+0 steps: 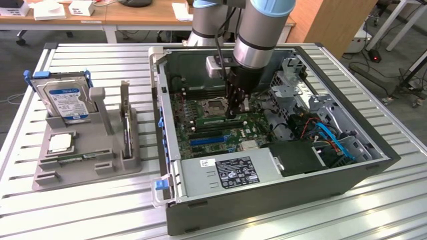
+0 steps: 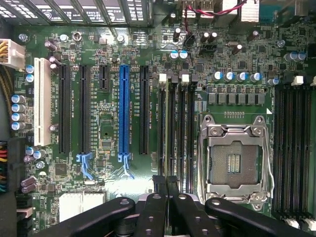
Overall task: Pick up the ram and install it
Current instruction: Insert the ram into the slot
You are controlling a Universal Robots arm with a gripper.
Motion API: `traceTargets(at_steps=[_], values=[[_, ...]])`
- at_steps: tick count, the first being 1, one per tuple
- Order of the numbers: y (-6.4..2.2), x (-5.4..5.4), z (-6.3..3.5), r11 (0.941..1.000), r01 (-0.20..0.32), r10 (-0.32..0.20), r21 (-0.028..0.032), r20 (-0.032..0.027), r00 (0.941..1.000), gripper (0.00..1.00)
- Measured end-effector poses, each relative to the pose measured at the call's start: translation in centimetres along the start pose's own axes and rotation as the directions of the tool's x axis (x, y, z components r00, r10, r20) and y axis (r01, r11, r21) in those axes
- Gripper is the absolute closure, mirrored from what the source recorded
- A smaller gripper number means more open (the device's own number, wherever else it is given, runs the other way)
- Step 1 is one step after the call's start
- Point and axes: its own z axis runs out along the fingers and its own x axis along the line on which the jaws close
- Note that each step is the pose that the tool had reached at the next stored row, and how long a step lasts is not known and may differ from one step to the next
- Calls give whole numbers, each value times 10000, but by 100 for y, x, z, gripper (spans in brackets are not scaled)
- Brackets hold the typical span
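Exterior view's left, on the slatted table (image 1: 80, 210): grey parts holder (image 1: 87, 167) carrying a blue-labelled hard drive (image 1: 67, 100) upright and a square processor chip (image 1: 60, 143) flat in front of it. Further right, open computer case (image 1: 267, 202), with the arm (image 1: 257, 30) reaching down into it and the gripper (image 1: 232, 116) low over the motherboard (image 2: 106, 143). Fingertips (image 2: 160, 181) pinched together to the narrowest of gaps, poised over the bank of memory slots (image 2: 183, 133) between the blue expansion slot (image 2: 123, 108) and the empty CPU socket (image 2: 234, 158). Right by the tips in the exterior view, a green strip with a pale patch, standing on edge along those slots: reads as the ram (image 1: 213, 123). Suggests pick-up and carry done, stick at or in its slot; seating and latching unconfirmed.

Hard to make out, from the left again: contents of the holder's narrow upright slot (image 1: 125, 125); a short dark strip (image 1: 70, 160) low in the holder, too small to name. At the board, cannot tell pinching the ram's top edge from merely pressing on it. Cannot read the white end clips (image 2: 163, 77) as locked or sprung. Arm body masking part of the board in the exterior view. Far right, drive cage (image 1: 290, 92) and blue cables (image 1: 337, 137), partly cut off by the case wall.
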Motion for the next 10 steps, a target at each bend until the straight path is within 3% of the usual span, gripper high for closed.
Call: traceTargets(at_steps=[10], values=[[-10, 9, 9, 10000, -53, 53, 0, 1, 10000, 89]])
